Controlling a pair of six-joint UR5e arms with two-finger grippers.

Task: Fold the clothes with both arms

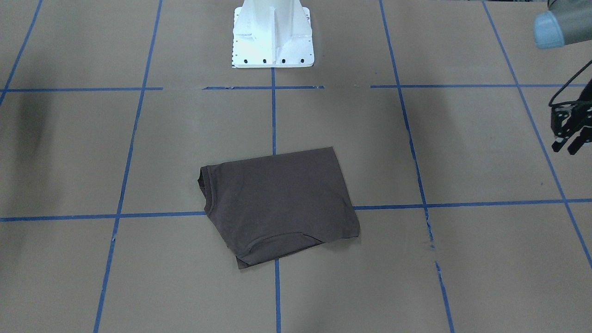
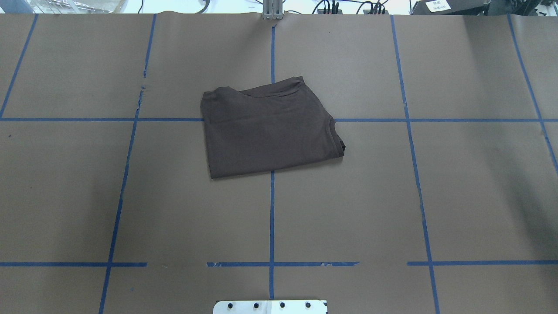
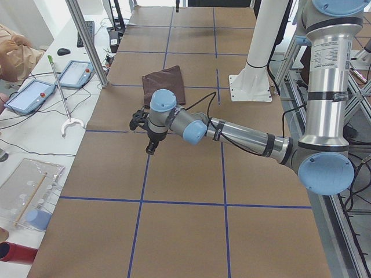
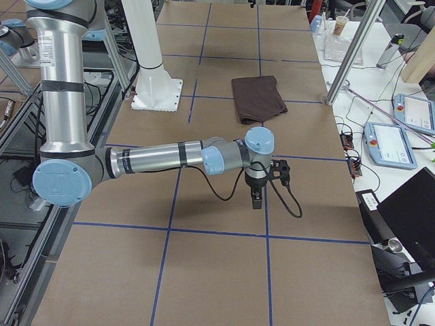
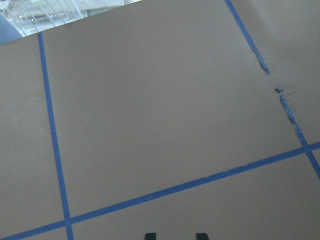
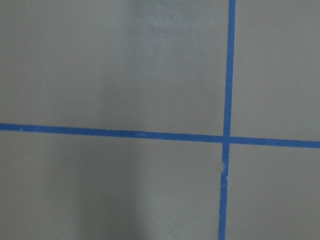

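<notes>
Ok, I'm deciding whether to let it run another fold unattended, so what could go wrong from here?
1. The T-shirt lies skewed to the blue tape lines, so mirrored two-arm grasps may land on unequal corners.
2. A lower layer sticks out along its operator-side edge; another fold would probably worsen that misalignment.
3. The left gripper, open, hangs far aside; a low sweep in could drag the cloth.

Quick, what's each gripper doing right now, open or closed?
Left gripper: open, holding nothing.
Right gripper: open or closed cannot be told, only a side view shows it; holding nothing.
</notes>
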